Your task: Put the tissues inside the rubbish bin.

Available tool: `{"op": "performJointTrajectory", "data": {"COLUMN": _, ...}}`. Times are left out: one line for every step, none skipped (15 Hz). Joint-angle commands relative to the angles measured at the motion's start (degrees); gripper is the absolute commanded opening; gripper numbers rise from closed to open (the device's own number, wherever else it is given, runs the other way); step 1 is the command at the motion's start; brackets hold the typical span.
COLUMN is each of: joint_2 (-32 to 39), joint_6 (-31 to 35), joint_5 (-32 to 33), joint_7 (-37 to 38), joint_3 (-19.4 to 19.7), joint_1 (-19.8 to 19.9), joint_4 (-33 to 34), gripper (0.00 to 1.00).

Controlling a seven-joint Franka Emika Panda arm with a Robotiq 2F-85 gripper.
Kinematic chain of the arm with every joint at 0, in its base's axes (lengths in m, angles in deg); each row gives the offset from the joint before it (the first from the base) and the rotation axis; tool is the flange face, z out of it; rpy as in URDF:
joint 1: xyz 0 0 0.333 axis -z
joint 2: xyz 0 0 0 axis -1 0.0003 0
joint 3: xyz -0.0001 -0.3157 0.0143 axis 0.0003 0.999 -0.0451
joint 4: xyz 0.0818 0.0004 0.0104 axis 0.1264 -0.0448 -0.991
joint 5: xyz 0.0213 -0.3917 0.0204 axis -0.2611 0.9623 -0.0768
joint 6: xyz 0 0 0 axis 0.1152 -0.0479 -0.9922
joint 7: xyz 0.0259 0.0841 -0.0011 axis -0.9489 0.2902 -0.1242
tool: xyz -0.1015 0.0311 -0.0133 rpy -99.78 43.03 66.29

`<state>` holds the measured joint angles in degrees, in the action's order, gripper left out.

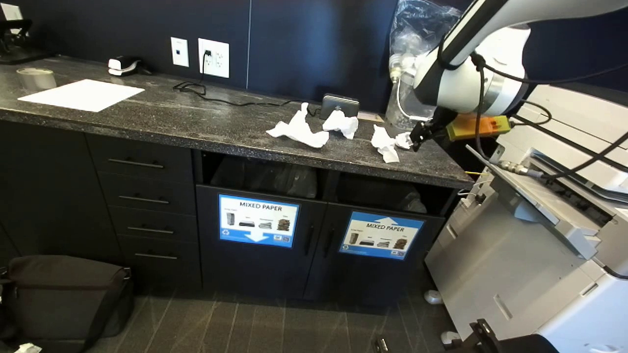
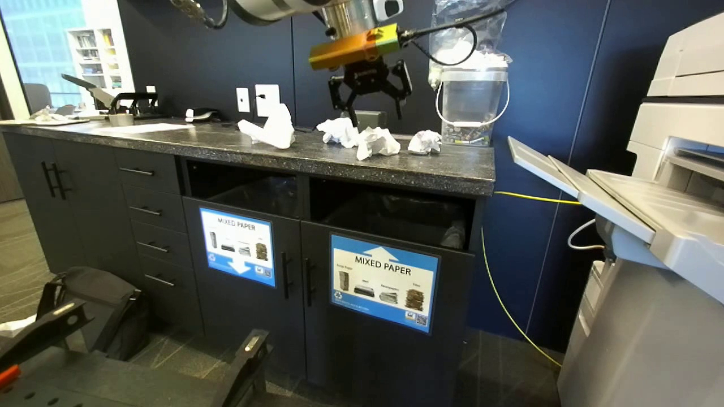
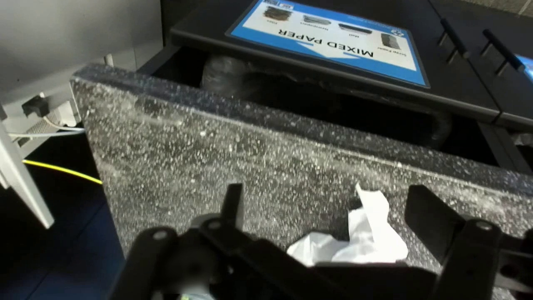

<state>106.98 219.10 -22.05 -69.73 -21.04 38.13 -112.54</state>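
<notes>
Several crumpled white tissues lie on the dark speckled counter. In an exterior view they run from a tissue at left [image 1: 300,130], past a middle tissue [image 1: 341,124], to a tissue close to my gripper [image 1: 385,143]. They also show in another exterior view, where a tissue [image 2: 378,143] sits below my gripper [image 2: 378,117]. My gripper is open and empty, above the counter. In the wrist view a tissue [image 3: 370,233] lies between the spread fingers [image 3: 327,187], partly hidden by the gripper body. The rubbish bins are inside the cabinet, with clear liner edges [image 1: 414,202] [image 2: 453,234] in the openings.
The counter's front edge [image 2: 339,171] overhangs the bin openings. A clear bucket [image 2: 474,102] with a plastic bag stands at the back. A small grey device [image 1: 339,104] stands behind the tissues. A printer [image 1: 510,245] stands beside the counter. A white sheet [image 1: 82,94] lies further along.
</notes>
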Motion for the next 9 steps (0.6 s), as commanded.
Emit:
{"op": "performJointTrajectory", "data": {"joint_2": -1.2, "joint_6": -12.46, "joint_5": 5.22, "joint_7": -0.99, "joint_3": 2.91, "joint_1": -1.34, "joint_4": 11.66, "gripper": 1.0}}
{"op": "performJointTrajectory", "data": {"joint_2": -5.43, "joint_6": -14.63, "joint_5": 14.6, "joint_7": 4.29, "joint_3": -5.71, "joint_1": 6.95, "joint_4": 15.08, "gripper": 1.0}}
{"op": "performJointTrajectory", "data": {"joint_2": -6.61, "joint_6": -18.4, "joint_5": 17.46, "joint_7": 4.4, "joint_3": -10.46, "joint_1": 10.91, "joint_4": 19.09, "gripper": 1.0}}
{"op": "performJointTrajectory", "data": {"joint_2": -2.29, "joint_6": -22.95, "joint_5": 7.89, "joint_7": -3.83, "joint_3": -7.4, "joint_1": 7.87, "joint_4": 23.48, "gripper": 1.0}}
{"op": "performJointTrajectory", "data": {"joint_2": -1.47, "joint_6": -27.09, "joint_5": 5.65, "joint_7": -5.67, "joint_3": -11.19, "joint_1": 11.39, "joint_4": 27.81, "gripper": 1.0}}
{"op": "performJointTrajectory", "data": {"joint_2": -1.75, "joint_6": -31.42, "joint_5": 6.04, "joint_7": -6.18, "joint_3": -18.92, "joint_1": 18.62, "joint_4": 31.42, "gripper": 1.0}}
{"op": "performJointTrajectory", "data": {"joint_2": -0.11, "joint_6": -35.53, "joint_5": 3.95, "joint_7": -8.26, "joint_3": -22.09, "joint_1": 21.91, "joint_4": 35.1, "gripper": 1.0}}
{"op": "performJointTrajectory", "data": {"joint_2": 2.91, "joint_6": -39.87, "joint_5": -1.12, "joint_7": -12.12, "joint_3": -19.69, "joint_1": 20.56, "joint_4": 39.03, "gripper": 1.0}}
{"op": "performJointTrajectory", "data": {"joint_2": 4.68, "joint_6": -43.4, "joint_5": -3.05, "joint_7": -13.2, "joint_3": -22.12, "joint_1": 23.38, "joint_4": 42.35, "gripper": 1.0}}
